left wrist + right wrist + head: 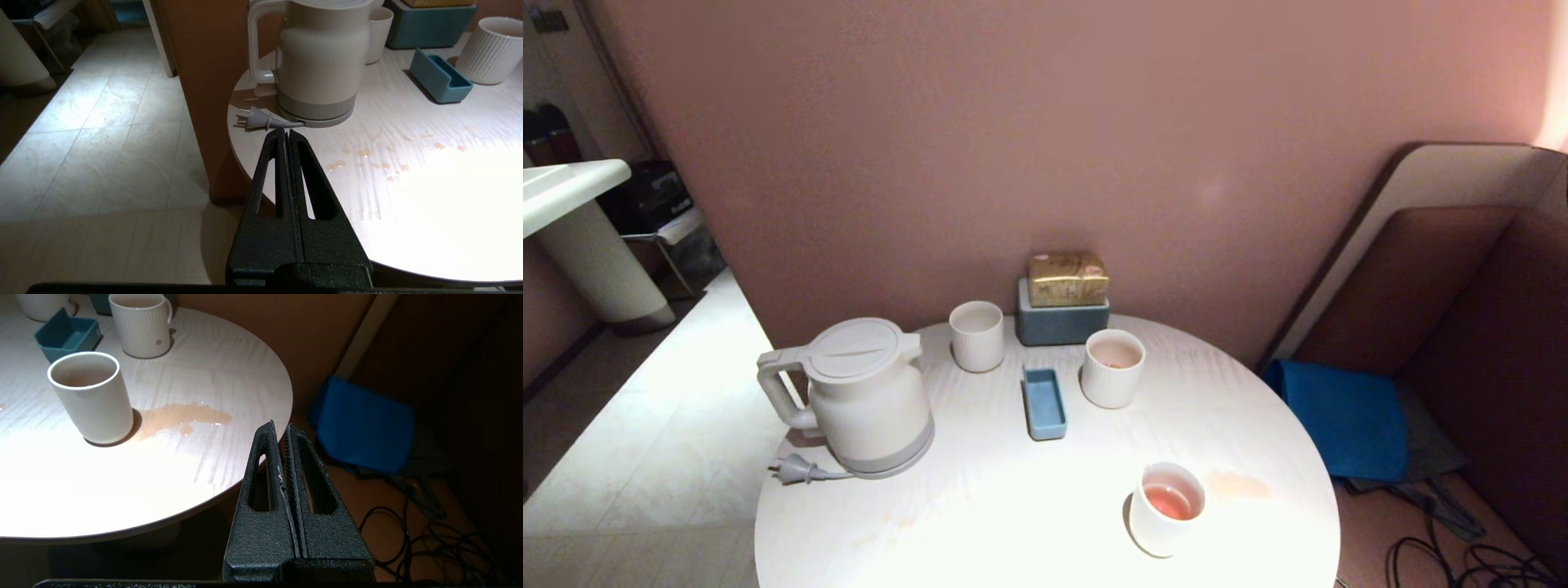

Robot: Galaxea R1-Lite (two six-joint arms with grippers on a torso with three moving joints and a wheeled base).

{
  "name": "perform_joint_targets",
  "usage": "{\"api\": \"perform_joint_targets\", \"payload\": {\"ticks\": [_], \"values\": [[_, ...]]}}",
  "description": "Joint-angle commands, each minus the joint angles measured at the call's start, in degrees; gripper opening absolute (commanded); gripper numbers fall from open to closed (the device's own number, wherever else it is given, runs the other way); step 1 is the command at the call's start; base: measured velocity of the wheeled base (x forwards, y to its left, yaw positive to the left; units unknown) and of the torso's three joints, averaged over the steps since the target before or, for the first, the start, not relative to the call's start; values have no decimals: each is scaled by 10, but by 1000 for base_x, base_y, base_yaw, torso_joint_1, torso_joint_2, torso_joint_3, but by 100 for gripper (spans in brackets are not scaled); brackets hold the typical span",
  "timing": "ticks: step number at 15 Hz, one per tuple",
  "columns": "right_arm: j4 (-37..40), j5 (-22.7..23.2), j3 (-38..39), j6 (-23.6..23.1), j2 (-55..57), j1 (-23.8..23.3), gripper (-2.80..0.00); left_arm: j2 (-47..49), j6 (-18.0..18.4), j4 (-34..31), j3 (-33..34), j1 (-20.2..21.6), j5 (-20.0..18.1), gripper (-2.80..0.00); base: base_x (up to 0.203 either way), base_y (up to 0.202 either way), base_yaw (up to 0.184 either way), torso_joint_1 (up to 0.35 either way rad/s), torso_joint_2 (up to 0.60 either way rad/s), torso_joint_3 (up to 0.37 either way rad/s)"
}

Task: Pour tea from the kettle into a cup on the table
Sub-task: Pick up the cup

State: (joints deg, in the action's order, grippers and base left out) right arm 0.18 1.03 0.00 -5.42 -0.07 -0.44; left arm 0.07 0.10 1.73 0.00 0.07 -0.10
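The cream-white kettle (866,400) (318,61) stands upright at the left edge of the round white table (1013,523), lid on and handle facing left. The cup (1112,367) (141,324), a squat ribbed mug with a loop handle, stands right of centre near the back and holds a little pale liquid. Nearer the front, a smooth white cup (1168,506) (92,396) holds pink-orange tea (1174,500). Neither arm shows in the head view. My left gripper (286,131) is shut and empty just short of the kettle's base. Off the table's right edge, my right gripper (280,426) is also shut and empty.
A ribbed white tumbler (977,335) stands behind the kettle. A small blue tray (1045,402) and a grey-blue box (1062,327) topped by a golden packet (1068,278) sit mid-back. The kettle's plug (796,469) lies loose. Spilled tea (179,418) pools beside the smooth cup. A pink wall backs the table.
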Motion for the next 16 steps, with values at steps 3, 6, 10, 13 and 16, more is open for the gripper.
{"api": "perform_joint_targets", "payload": {"ticks": [3,6,10,13,16], "values": [[0,0,0,0,1,0,-280,0,0,0,0,0,0,-280,0,0,0,-2,4,-192],[0,0,0,0,1,0,-280,0,-1,0,0,0,0,-280,0,0,0,1,1,-194],[0,0,0,0,1,0,-280,0,-1,0,0,0,0,-280,0,0,0,4,0,-198],[0,0,0,1,1,0,-280,0,-1,0,0,0,0,-280,0,0,0,2,4,-190],[0,0,0,1,1,0,-280,0,-1,0,0,0,0,-280,0,0,0,5,2,-64]]}}
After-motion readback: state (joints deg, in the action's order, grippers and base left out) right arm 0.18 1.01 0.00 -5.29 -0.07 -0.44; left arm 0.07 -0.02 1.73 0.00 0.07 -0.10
